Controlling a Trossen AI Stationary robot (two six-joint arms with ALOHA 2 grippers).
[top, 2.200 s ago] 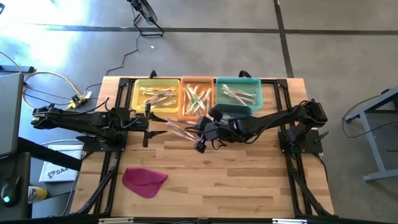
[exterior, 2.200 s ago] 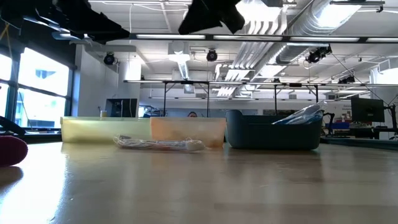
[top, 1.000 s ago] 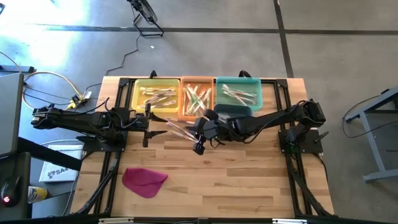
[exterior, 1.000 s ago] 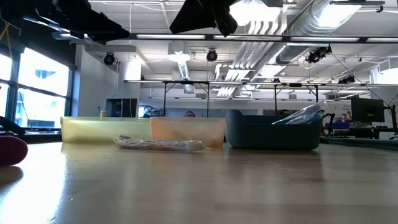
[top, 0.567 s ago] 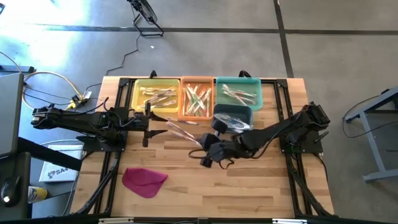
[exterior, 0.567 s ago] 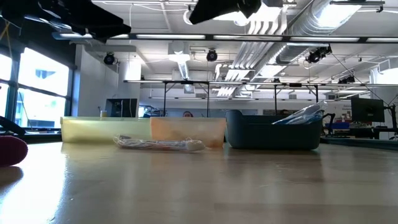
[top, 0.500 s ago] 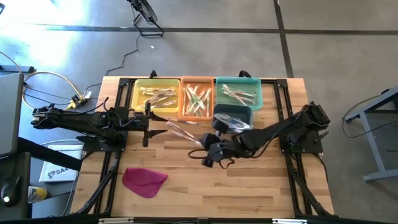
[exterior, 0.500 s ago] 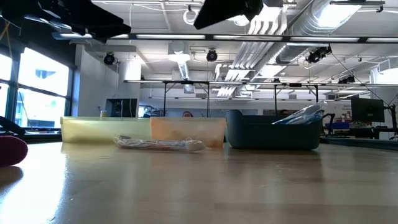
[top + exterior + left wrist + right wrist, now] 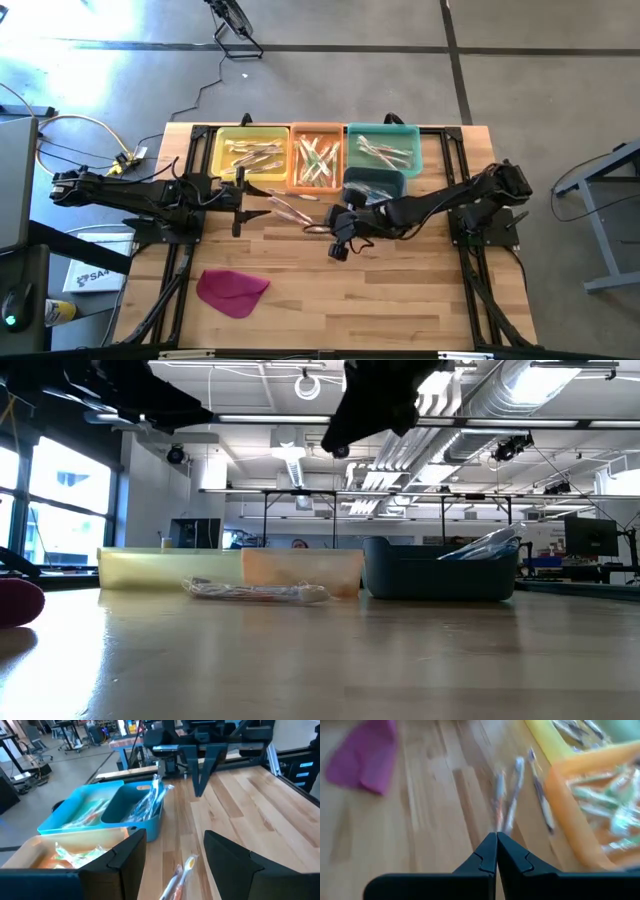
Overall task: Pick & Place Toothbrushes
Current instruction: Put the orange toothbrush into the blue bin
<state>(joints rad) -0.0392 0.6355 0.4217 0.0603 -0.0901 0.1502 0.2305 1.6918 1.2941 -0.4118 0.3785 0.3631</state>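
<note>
The left gripper waits with fingers spread, loose toothbrushes on the table just beyond it. The right gripper, fingers pressed together and empty, hovers just right of those toothbrushes.

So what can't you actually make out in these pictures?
- Loose toothbrushes on the table: motion blur in the right wrist view smears their colours.
- Bin contents: the low view shows only the yellow bin, orange bin and dark bin walls, and wrapped toothbrushes sticking up out of the dark bin.
- Brush count: too small in the high view.
</note>
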